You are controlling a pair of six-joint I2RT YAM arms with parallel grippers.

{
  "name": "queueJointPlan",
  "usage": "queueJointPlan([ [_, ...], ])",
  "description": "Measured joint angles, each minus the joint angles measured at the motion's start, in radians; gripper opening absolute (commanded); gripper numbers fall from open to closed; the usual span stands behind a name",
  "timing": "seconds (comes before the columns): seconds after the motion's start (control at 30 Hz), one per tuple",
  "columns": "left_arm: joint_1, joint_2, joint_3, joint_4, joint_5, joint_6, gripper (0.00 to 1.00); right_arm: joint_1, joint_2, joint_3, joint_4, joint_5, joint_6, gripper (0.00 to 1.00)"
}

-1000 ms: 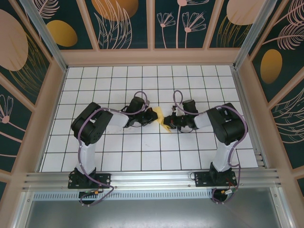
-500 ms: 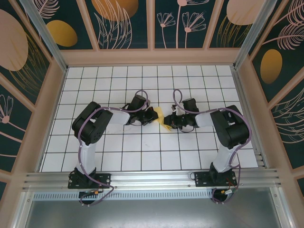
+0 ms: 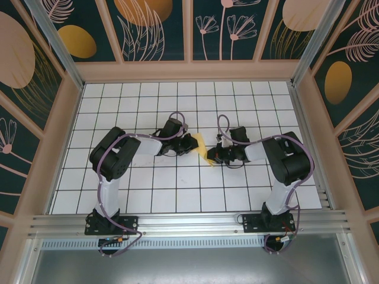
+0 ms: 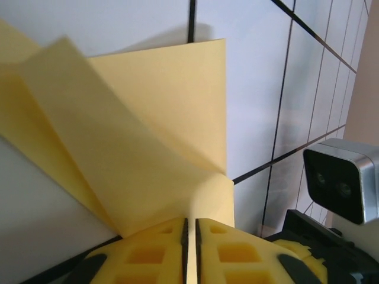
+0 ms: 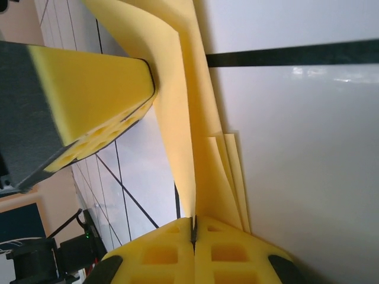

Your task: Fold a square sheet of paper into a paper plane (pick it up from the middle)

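Well, the yellow sheet of paper (image 3: 201, 146) sits near the middle of the white table (image 3: 177, 189). It is partly folded, and its flaps stand up off the tiles instead of lying flat. Seen from above, the left gripper (image 4: 189, 232) meets the paper from 9 o'clock and the right gripper (image 5: 193, 232) meets it from about 4 o'clock. The right gripper has its yellow pads (image 4: 237, 254) pressed almost together, with a thin edge of the paper pinched in the crack between them, while the left gripper's pads are slightly apart. I think they are in the middle of making a fold. To do it well, the two grippers should move gently and at the same time. If one tugs away toward 3 o'clock, the thin paper could rip or slip out. The edges should line up first, and only then should the fold be pushed down flat on the table so the crease comes out sharp and straight. Now I count: one sheet of paper, two grippers, one left arm (image 3: 112, 160), one right arm (image 3: 284, 158), and one table. No finished plane yet.
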Motion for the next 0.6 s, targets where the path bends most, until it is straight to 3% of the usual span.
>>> queueJointPlan([
  [0.23, -0.002, -0.095, -0.068, 0.113, -0.010, 0.021, 0.25, -0.022, 0.002, -0.034, 0.064, -0.034, 0.056, 0.00],
  [0.6, -0.031, -0.107, -0.159, 0.243, -0.006, 0.020, 0.18, -0.043, 0.031, -0.050, 0.151, -0.091, 0.177, 0.00],
])
